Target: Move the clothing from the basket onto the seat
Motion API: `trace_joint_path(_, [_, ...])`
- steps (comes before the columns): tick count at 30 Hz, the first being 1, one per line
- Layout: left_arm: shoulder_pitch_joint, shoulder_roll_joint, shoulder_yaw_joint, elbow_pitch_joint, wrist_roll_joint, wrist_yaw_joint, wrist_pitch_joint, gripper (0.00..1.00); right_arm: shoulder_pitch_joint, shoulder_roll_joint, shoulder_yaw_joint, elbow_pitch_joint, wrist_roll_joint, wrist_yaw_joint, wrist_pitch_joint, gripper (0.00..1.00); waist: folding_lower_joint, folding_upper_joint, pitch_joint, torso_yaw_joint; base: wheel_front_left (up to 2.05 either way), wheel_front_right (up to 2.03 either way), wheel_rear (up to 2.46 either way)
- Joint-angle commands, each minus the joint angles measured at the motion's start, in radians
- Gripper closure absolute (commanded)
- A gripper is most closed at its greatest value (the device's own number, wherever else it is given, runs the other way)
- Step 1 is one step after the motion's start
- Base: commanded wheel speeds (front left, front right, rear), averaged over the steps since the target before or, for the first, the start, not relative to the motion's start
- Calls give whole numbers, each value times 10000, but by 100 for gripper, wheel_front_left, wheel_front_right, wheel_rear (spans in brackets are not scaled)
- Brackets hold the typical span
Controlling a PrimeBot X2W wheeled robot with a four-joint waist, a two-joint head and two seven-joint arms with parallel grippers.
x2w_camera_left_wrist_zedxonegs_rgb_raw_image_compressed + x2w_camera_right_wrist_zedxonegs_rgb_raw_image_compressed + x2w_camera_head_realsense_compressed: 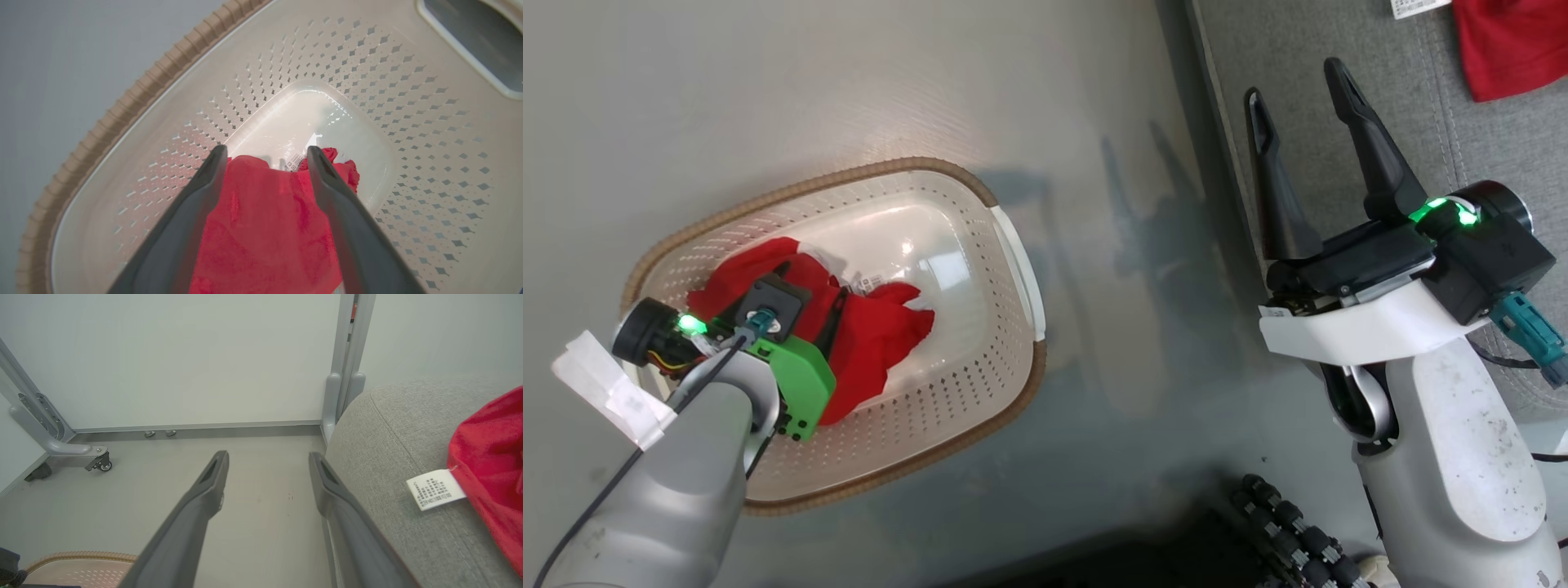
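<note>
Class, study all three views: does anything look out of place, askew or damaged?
One oddity: a crumpled strip of white tape sticks out loosely from the left arm near its wrist. Otherwise the red garment lies bunched in the basket, nothing spilled.

Glossy perforated plastic basket (992, 327) holds soft matt cloth clothing (882, 335).

Left arm: the grey forearm (678, 474) is being held at the lower left of the head view, the wrist being angled downward.
Left gripper (266, 152): the two dark fingers are being held spread wide apart.
Right arm: the pale forearm (1454, 441) is being held upright at the lower right.
Right gripper (1293, 79): the fingers are being held apart and pointed up the head view.
Wrist lights (692, 324): green is being shown on both.
</note>
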Motion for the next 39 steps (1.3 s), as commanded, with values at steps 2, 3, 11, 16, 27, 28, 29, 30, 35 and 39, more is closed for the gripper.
trace_joint_path(2, [-360,116,-85,279,-132,-27,-9,0,-131,-23,-54,-119,-75,-10,-2,0,-1,91,524,-247,0,0,0])
trace_joint_path(3, [-439,164,-165,526,-117,-27,-9,0,-129,-21,-60,-160,-92,-10,-2,0,-1,91,613,-283,0,0,0])
trace_joint_path(11, [-1232,152,-654,1353,-19,-27,-9,0,-10,-23,-145,-465,-104,-12,-2,0,-1,91,1241,-410,0,0,0])
trace_joint_path(16, [-1704,97,-888,2104,65,-27,138,0,10,-24,-120,-595,-67,-10,-2,0,-1,91,1507,-455,0,0,0])
trace_joint_path(27, [-2251,-25,-1373,2567,94,-27,1111,0,87,-24,-192,-903,-198,-10,-2,0,-1,91,1942,-467,0,0,0])
trace_joint_path(28, [-2316,-32,-1352,2572,39,-26,1211,0,91,-23,-205,-927,-204,-10,-2,0,-1,91,1982,-467,0,0,0])
trace_joint_path(29, [-2361,-50,-1305,2582,-14,-17,1378,0,108,-23,-223,-967,-212,-10,-2,0,-1,91,2034,-460,0,0,0])
trace_joint_path(30, [-2395,-53,-1301,2592,-41,14,1501,0,120,-23,-238,-988,-223,-10,-2,0,-1,91,2073,-452,0,0,0])
trace_joint_path(35, [-2511,-112,-1409,2616,-21,147,1928,100,108,-23,-286,-983,-240,-10,-2,0,-1,91,2160,-394,0,0,0])
trace_joint_path(39, [-2441,-261,-1462,2620,-97,160,1739,100,15,-24,-247,-868,-277,-10,-2,0,-1,91,1985,-307,0,0,0])
